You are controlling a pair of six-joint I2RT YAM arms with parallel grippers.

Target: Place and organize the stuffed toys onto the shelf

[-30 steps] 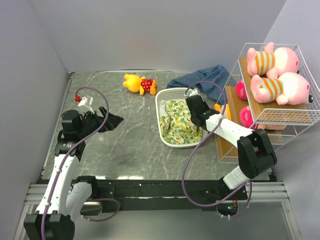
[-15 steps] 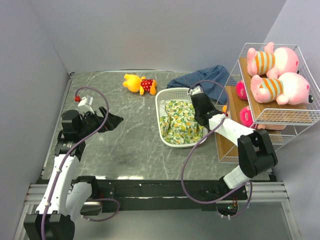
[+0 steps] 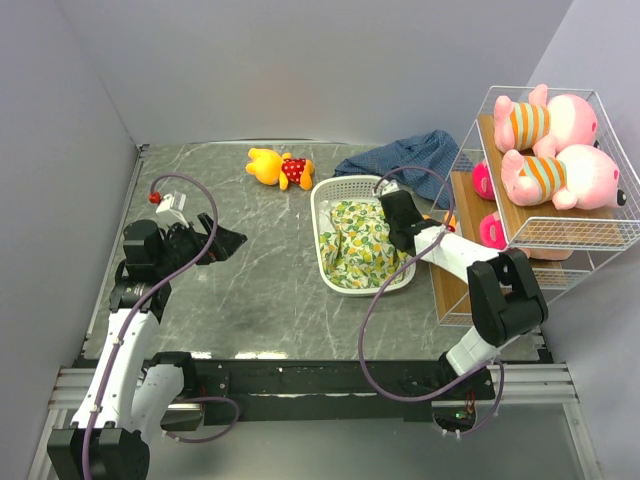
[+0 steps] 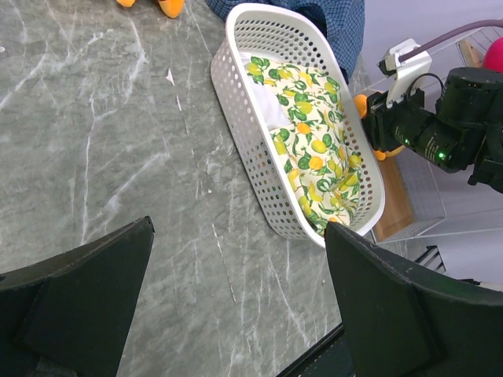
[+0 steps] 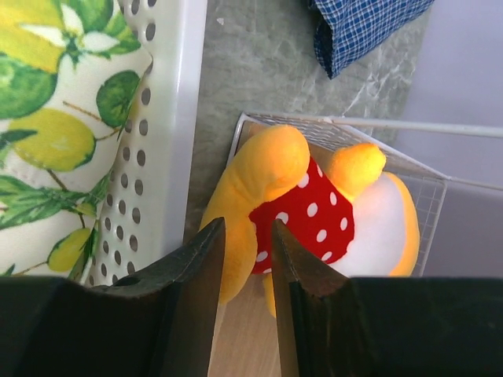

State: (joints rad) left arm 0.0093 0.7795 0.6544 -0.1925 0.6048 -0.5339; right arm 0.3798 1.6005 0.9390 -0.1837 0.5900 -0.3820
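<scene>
Two orange bears are the ones to watch. From above, the table bear (image 3: 278,167) lies at the back of the table (image 3: 250,290), left of the basket (image 3: 322,235). It is somewhat nearer the left gripper (image 3: 230,243) than the right gripper (image 3: 400,205), and apart from both. The shelf bear (image 3: 442,217) shows only as an orange scrap at the basket-side edge of the lower tier of the shelf (image 3: 452,285), close beside the right gripper. The pink pigs (image 3: 548,122) lie side by side on the top tier. Over to the left wrist: its fingers are spread wide with nothing between them, and the basket is well ahead. Now the right wrist: the shelf bear in its red spotted shirt lies directly ahead of the fingertips on the plank's corner, just beside the basket wall, its body slanting across the line of the jaws. The fingers stand slightly apart with an orange limb showing in the gap; whether they are gripping it I cannot tell. My read is that the right arm must clear this bear, while the left is better placed for the table bear.
</scene>
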